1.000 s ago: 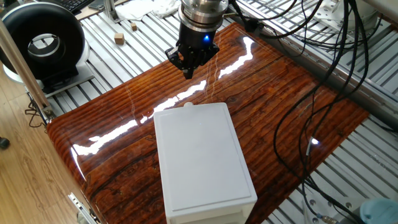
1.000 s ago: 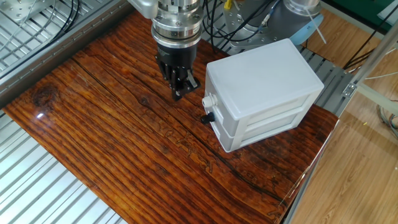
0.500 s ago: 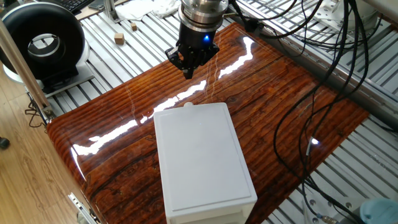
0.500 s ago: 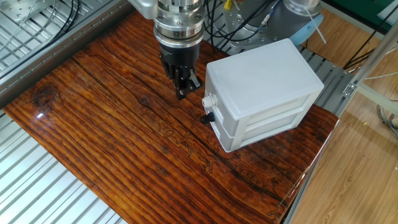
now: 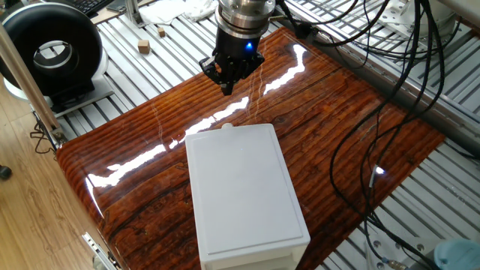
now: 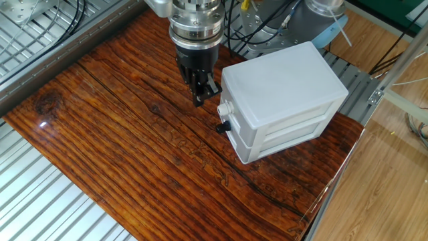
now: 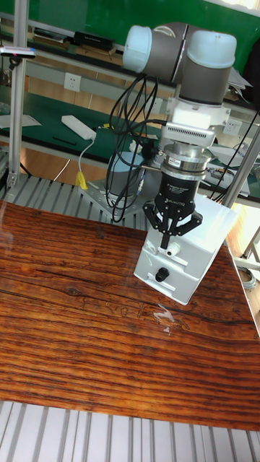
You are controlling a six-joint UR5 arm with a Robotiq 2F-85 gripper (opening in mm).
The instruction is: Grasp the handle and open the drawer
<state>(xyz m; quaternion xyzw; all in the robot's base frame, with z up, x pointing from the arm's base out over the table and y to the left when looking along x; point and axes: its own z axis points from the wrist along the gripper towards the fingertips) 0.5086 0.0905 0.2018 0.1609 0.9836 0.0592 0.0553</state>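
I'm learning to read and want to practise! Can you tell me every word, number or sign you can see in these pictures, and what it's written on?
Small white lettering on the black body just above the claw, in the tall fixed view: blurred, but it looks like "ROBOTIQ".
White box: plain, no words or numbers.
Wooden table: no writing.
Handle: no writing.
Nothing else in these pictures can be read.

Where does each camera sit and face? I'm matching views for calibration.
One fixed view: high behind the box, looking over its top at the gripper.
The other fixed view: high, off the box's side, seeing its front, handle and gripper.
Tall fixed view: low, facing the box front, showing the whole arm.
All three share gripper and box.
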